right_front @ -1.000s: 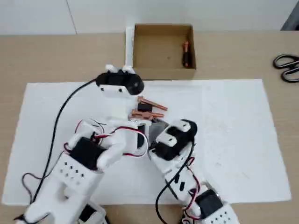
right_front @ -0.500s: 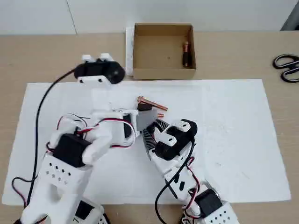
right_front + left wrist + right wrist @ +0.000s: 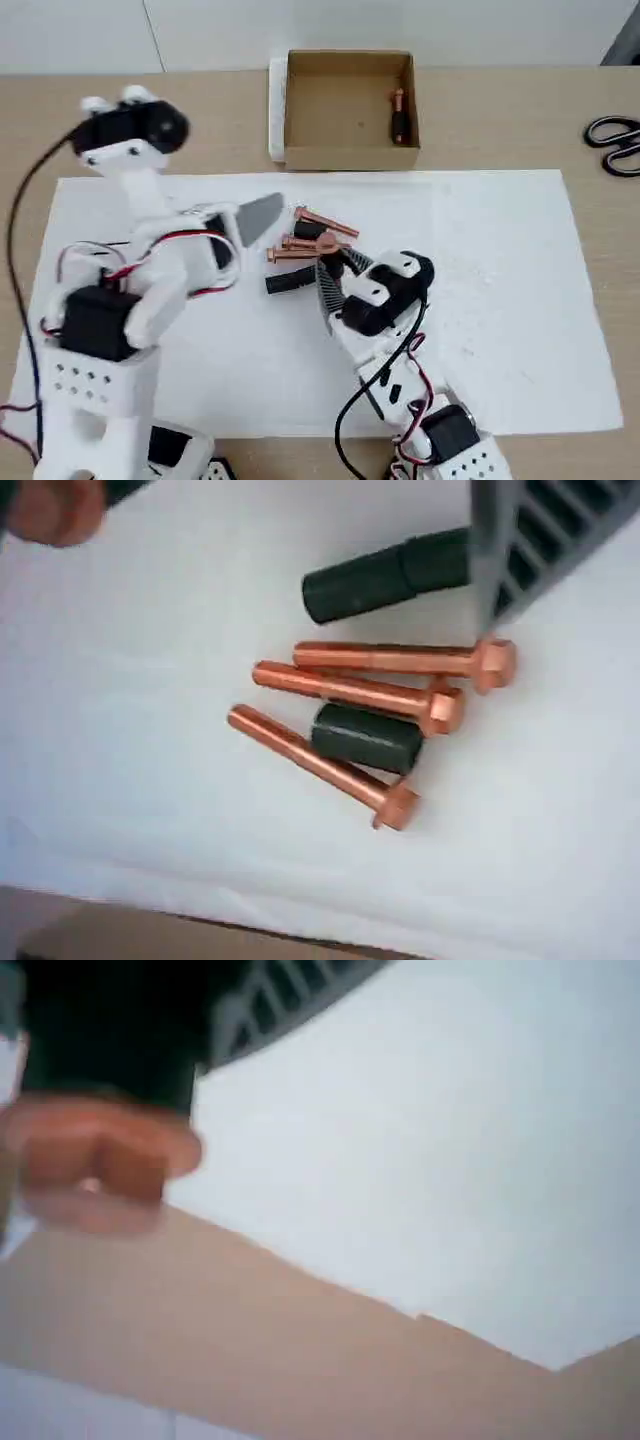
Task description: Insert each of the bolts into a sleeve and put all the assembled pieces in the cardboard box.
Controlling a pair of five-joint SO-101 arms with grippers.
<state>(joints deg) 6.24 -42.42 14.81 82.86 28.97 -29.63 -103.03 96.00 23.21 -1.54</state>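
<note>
- My right tool [image 3: 330, 262] pinches a black cylindrical sleeve [image 3: 105, 1045] w/ a copper bolt [image 3: 95, 1155] apparently in it: prob. light, stiff; grip mid-sleeve.
- Three loose copper hex-head bolts [image 3: 375, 692] and three black sleeves [image 3: 365, 737] on white paper [image 3: 500, 280]; smooth, may roll.
- My left tool [image 3: 262, 215] is near them; can't tell if spread.
- Brown cardboard box [image 3: 300, 158]: one assembled piece [image 3: 398, 115] inside.

Three copper bolts [image 3: 355, 692] lie side by side, a short black sleeve [image 3: 365, 738] between two, two more sleeves end to end nearby. The right fingers [image 3: 270, 1005] grip a sleeved bolt [image 3: 100, 1150]; a second assembled piece [image 3: 399, 115] lies in the cardboard box [image 3: 340, 110].
</note>
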